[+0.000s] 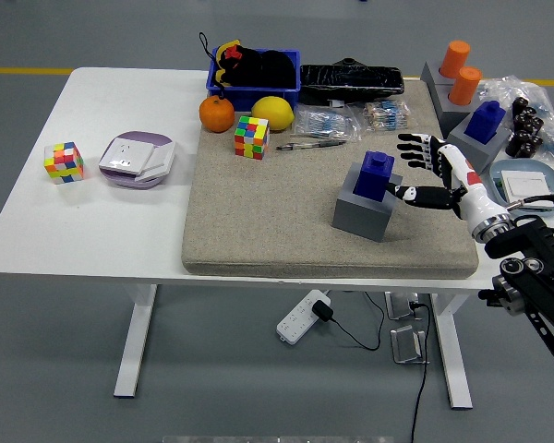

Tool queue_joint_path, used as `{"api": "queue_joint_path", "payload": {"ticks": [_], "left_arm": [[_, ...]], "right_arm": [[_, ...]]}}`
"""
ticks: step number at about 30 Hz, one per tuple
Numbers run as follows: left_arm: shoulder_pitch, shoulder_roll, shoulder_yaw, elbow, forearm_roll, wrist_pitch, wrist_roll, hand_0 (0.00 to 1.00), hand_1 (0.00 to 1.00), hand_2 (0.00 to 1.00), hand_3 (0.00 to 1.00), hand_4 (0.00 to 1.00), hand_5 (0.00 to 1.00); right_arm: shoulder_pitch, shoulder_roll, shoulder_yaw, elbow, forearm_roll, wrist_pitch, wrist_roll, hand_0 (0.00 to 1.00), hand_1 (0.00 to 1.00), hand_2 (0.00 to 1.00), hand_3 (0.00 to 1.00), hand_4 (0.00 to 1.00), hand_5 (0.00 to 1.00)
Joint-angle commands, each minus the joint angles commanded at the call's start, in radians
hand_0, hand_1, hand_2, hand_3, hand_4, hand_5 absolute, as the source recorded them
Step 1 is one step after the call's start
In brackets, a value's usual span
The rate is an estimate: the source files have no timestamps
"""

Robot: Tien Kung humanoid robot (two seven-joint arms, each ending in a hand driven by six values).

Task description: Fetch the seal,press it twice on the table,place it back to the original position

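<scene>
Mat (pixel 258 231) covers the centre-right of the tabletop (pixel 92 231). On the mat: seal (pixel 378 173) on its base block (pixel 365 209) right of centre, right hand (pixel 434 175) just to its right, fingers spread. Cube (pixel 251 137) at the mat's back left, pen (pixel 311 144) to its right. Behind them: orange (pixel 216 113), lemon (pixel 272 112), bin (pixel 254 74). Left of the mat: socket box (pixel 136 160), second cube (pixel 63 162) farther left.
</scene>
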Motion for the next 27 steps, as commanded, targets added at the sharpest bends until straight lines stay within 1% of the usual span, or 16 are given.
{"api": "queue_joint_path", "payload": {"ticks": [17,20,21,27], "left_arm": [[0.008,-0.004,-0.017,0.001,0.004,-0.002,0.000,0.720,0.695,0.686,0.727,0.636,0.227],[0.007,-0.004,-0.015,0.001,0.003,-0.002,0.001,0.720,0.695,0.686,0.727,0.636,0.227],[0.007,-0.004,-0.014,0.001,0.003,-0.002,0.001,0.720,0.694,0.686,0.726,0.636,0.227],[0.006,-0.003,-0.012,0.001,0.004,-0.003,0.001,0.720,0.696,0.686,0.725,0.637,0.227]], "right_arm": [[0.033,0.049,-0.044,-0.035,0.016,-0.009,0.019,0.764,0.735,0.744,0.767,0.904,0.002],[0.037,0.054,-0.050,-0.042,0.020,-0.012,0.023,0.764,0.735,0.744,0.767,0.904,0.002],[0.038,0.055,-0.051,-0.044,0.021,-0.013,0.025,0.749,0.720,0.733,0.760,0.878,0.002],[0.046,0.058,-0.061,-0.052,0.022,-0.018,0.029,0.746,0.713,0.725,0.753,0.866,0.002]]}}
